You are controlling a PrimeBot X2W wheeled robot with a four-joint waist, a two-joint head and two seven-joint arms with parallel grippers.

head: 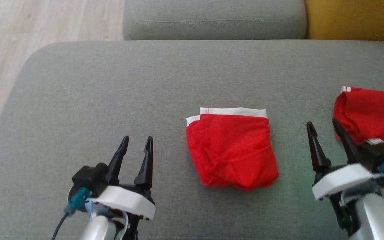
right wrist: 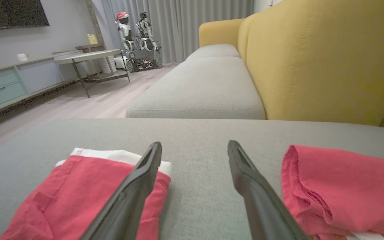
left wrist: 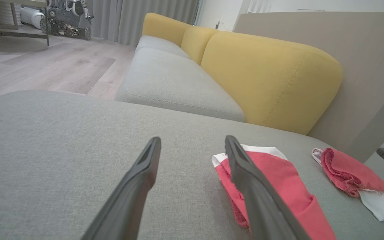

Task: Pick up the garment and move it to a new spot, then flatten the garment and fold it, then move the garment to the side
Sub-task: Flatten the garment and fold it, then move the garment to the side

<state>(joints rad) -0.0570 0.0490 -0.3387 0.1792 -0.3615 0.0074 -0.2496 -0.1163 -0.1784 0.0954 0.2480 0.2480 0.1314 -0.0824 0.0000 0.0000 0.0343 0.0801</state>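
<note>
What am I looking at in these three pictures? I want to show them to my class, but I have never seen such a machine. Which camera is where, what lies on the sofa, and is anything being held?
This is a two-armed robot working at a grey sofa seat. The top picture comes from a camera on its head, looking down. There its left gripper shows at the lower left and its right gripper at the lower right; each is a pair of long dark fingers. The other two pictures come from cameras on the wrists, looking along those fingers.

Two red garments with white trim lie on the seat: a folded one in the middle, between the grippers, and a second one at the robot's right. Yellow back cushions rise behind.

Nothing is held: both grippers are open and empty, apart from the cloth.
</note>
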